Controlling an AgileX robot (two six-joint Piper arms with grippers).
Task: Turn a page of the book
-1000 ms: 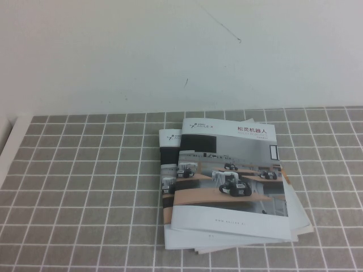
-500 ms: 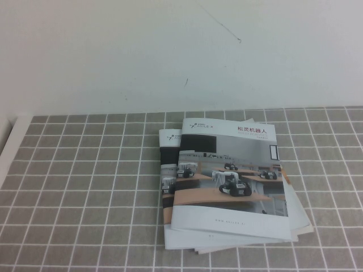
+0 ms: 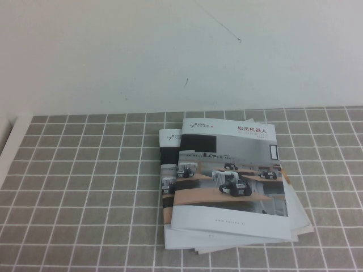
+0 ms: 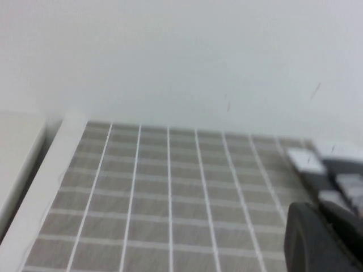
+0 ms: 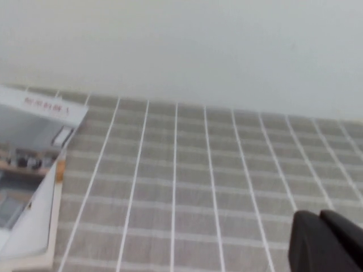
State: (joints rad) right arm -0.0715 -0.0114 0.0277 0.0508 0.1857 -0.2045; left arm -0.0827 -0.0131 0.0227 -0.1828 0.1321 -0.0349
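The book [image 3: 229, 178] lies closed on top of a fanned stack of same-cover booklets [image 3: 168, 170] in the middle of the grey tiled table. Its cover shows robots on wooden desks. The page is hidden inside the closed book. Neither arm shows in the high view. My left gripper [image 4: 317, 214] is shut and empty above bare tiles to the left of the stack, with the stack's edge [image 4: 334, 170] blurred beyond it. My right gripper [image 5: 319, 218] is shut and empty above bare tiles to the right of the book [image 5: 28, 153].
The grey tiled table top [image 3: 85, 170] reaches back to a white wall [image 3: 170, 51]. A white border strip [image 4: 39, 192] runs along the table's left edge. Bare tiles lie on both sides of the stack.
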